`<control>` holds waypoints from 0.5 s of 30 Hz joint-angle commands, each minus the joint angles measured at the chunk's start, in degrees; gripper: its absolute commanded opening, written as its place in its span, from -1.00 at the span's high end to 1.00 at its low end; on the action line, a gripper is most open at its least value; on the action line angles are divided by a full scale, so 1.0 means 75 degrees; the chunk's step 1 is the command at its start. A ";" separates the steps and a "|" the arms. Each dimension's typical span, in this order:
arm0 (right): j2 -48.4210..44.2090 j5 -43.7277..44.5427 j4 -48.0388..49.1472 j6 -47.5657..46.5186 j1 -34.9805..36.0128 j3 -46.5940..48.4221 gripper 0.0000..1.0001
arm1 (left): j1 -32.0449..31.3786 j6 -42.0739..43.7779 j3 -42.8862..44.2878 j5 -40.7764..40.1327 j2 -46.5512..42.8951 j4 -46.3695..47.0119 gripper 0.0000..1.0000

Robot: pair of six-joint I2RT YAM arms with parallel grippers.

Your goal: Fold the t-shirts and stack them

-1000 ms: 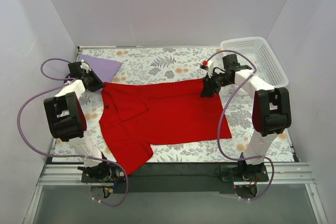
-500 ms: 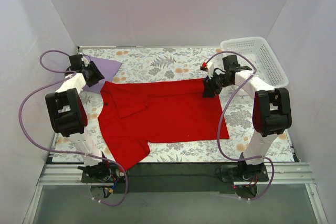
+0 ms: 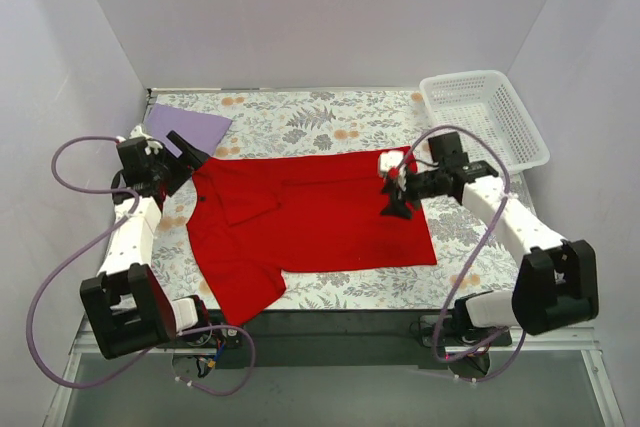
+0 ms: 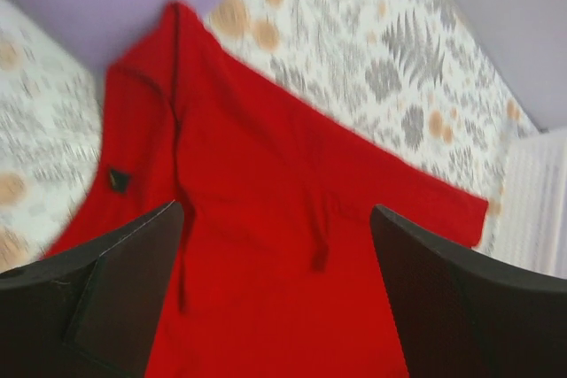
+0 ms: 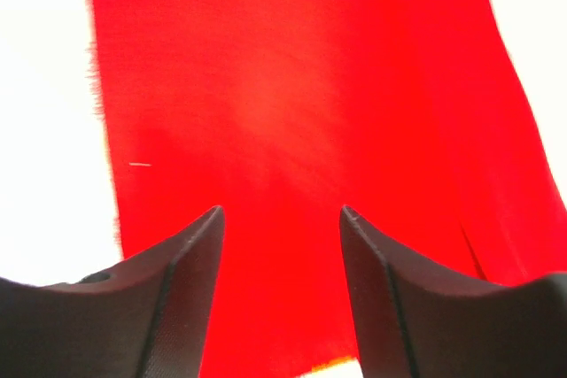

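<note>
**Entry: red shirt, fold part-made, both grippers free**

- **Red t-shirt** [image 3: 310,222]: lies flat across the middle of the floral table [image 3: 300,112]. Its collar end is at frame left and its hem at frame right. One sleeve sticks out at the lower left, unfolded.
- **Lilac t-shirt** [image 3: 190,127]: lies at the upper left of the overhead view, just beside the red collar corner. It looks already folded small.
- **Step in hand:** you appear to be between grasps on the red shirt. The folding has begun but is not finished, and nothing is stacked yet.
- **Next move, as judged:** take a fresh hold on the loose sleeve. The right gripper alone should fold it in.
- **Left gripper** [image 3: 188,157]: sits at the collar corner. In the left wrist view its fingers [image 4: 115,281] are spread very wide. Nothing lies between them, and the red cloth is below them.
- **Right gripper** [image 3: 397,209]: sits over the hem end. In the right wrist view its fingers [image 5: 177,281] are moderately parted and pinch nothing. Flat red cloth shows through the gap. The tips are clear of the cloth.
- **White basket** [image 3: 485,117]: stands at the upper right, well apart from both shirts.
</note>
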 commanded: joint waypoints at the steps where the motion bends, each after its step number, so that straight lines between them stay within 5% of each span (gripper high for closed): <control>1: -0.0659 -0.0779 -0.0283 -0.1701 0.1579 -0.0803 -0.29 | 0.0006 -0.0501 -0.0536 0.1141 -0.0854 -0.0417 -0.71; 5: -0.0557 0.0423 0.0814 -0.1330 0.4078 -0.0993 -0.32 | -0.0005 -0.0642 -0.0794 0.1224 -0.1803 -0.0944 -0.66; 10: 0.0825 0.2219 0.1920 -0.0369 0.7065 0.0362 -0.29 | -0.0005 -0.0631 -0.0631 0.0395 -0.2753 -0.1917 -0.65; 15: 0.2525 0.3369 0.2646 -0.0051 0.8312 0.1549 -0.27 | -0.0005 -0.0736 -0.0175 -0.0614 -0.3164 -0.2912 -0.64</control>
